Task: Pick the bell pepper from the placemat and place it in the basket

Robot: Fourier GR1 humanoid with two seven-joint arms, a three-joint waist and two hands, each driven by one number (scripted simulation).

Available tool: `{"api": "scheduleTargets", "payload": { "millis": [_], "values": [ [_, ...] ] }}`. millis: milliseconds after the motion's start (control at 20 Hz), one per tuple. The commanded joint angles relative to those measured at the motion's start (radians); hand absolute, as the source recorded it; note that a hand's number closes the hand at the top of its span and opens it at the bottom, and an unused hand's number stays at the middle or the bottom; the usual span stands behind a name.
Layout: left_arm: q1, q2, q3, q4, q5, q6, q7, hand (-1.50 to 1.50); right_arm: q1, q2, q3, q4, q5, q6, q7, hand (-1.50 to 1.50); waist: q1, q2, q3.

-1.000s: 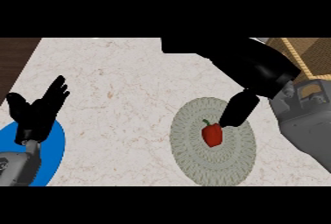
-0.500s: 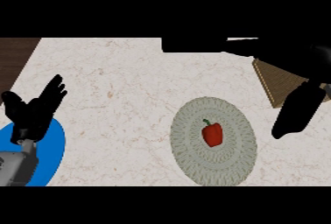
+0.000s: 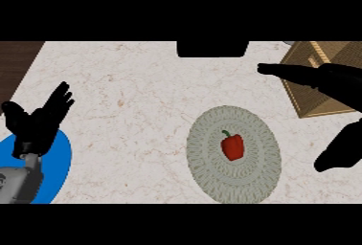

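The red bell pepper (image 3: 232, 146) lies upright with its green stem pointing away, near the middle of the round grey-green placemat (image 3: 212, 176). My right hand (image 3: 338, 79) hovers at the right edge, open and apart from the pepper. Its fingers (image 3: 284, 71) reach left across the woven tan basket (image 3: 317, 101), and its thumb (image 3: 341, 149) hangs lower, right of the placemat. The basket stands at the back right and is partly hidden by that hand. My left hand (image 3: 37, 122) rests open at the far left, fingers up.
A blue plate (image 3: 61, 163) lies under my left wrist at the front left. A black object (image 3: 212, 49) sits at the counter's back edge. Dark wood (image 3: 17, 62) borders the pale marbled counter at the back left.
My right hand has drawn back from the pepper, moving right and up over the basket, holding nothing. The pepper stays on the placemat. The left hand has not moved.
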Motion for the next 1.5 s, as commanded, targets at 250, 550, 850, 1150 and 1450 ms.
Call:
{"api": "scheduleTargets", "payload": {
  "millis": [250,550,850,1150,1450],
  "values": [
    [0.012,-0.02,0.01,-0.065,-0.029,-0.003,0.06,0.0,0.251,0.138,0.07,0.031,0.375,-0.178,-0.331,-1.5,0.012,0.002,0.001],
    [-0.06,-0.053,0.024,0.01,-0.063,-0.003,0.038,0.0,0.171,0.289,0.106,0.312,0.483,-0.314,-0.47,-1.5,0.017,0.005,0.0],
    [0.041,-0.067,0.035,-0.115,-0.088,-0.008,0.078,0.0,0.234,0.36,0.132,0.369,0.591,-0.377,-0.525,-1.5,0.012,0.001,0.0],
    [0.011,-0.078,0.068,-0.04,-0.1,-0.052,0.043,0.0,0.162,0.409,0.152,0.52,0.69,-0.359,-0.514,-1.5,0.011,0.001,-0.001],
    [0.01,-0.104,0.114,-0.009,-0.124,-0.078,0.025,0.0,0.142,0.436,0.122,0.591,0.774,-0.352,-0.562,-1.5,0.008,0.001,-0.001]
  ]
}}
